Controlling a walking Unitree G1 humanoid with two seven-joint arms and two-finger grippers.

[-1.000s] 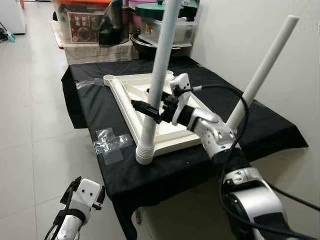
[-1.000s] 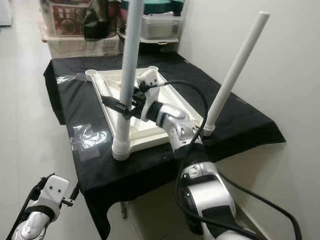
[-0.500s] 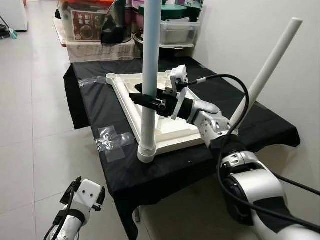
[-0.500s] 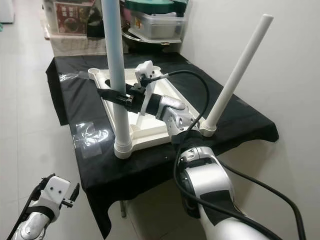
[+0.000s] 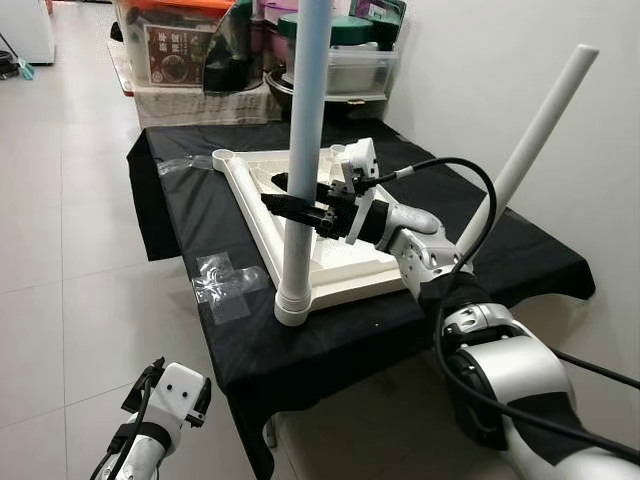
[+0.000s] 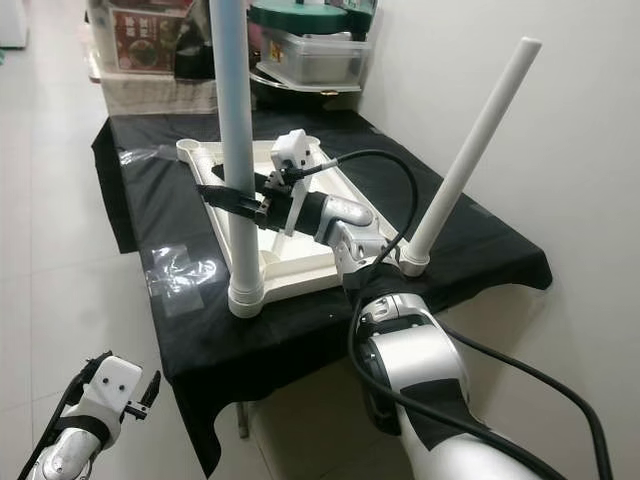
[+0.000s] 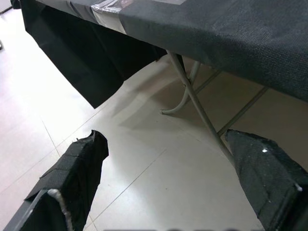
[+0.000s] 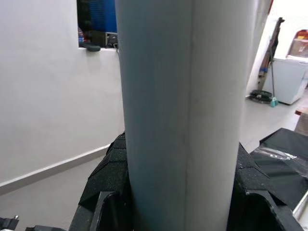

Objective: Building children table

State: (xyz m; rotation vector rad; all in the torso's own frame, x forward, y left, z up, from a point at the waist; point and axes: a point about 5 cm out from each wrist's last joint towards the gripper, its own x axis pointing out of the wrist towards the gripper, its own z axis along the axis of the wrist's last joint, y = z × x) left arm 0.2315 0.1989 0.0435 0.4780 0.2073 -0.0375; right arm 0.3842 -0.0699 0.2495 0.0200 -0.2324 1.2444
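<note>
An upturned white children's tabletop [image 5: 335, 268] lies on a table under a black cloth [image 5: 330, 345]. A long white table leg [image 5: 304, 150] stands nearly upright in the tabletop's near corner socket [image 5: 292, 304]. My right gripper [image 5: 292, 208] is shut on this leg about halfway up, and the leg [image 8: 185, 115] sits between the black pads [image 8: 103, 178] in the right wrist view. A second white leg [image 5: 525, 150] slants up from the near right corner. My left gripper [image 5: 140, 385] hangs open low beside the table, above the floor.
Crumpled clear plastic wrap [image 5: 222, 278] lies on the cloth left of the tabletop. Plastic storage boxes [image 5: 190, 45] and bins stand behind the table. A white wall [image 5: 480, 70] runs along the right. Grey folding table legs [image 7: 192, 98] show under the cloth, over pale floor tiles.
The gripped leg has swung slightly to the left at its top. The right gripper stays shut on it. The left arm has not moved.
</note>
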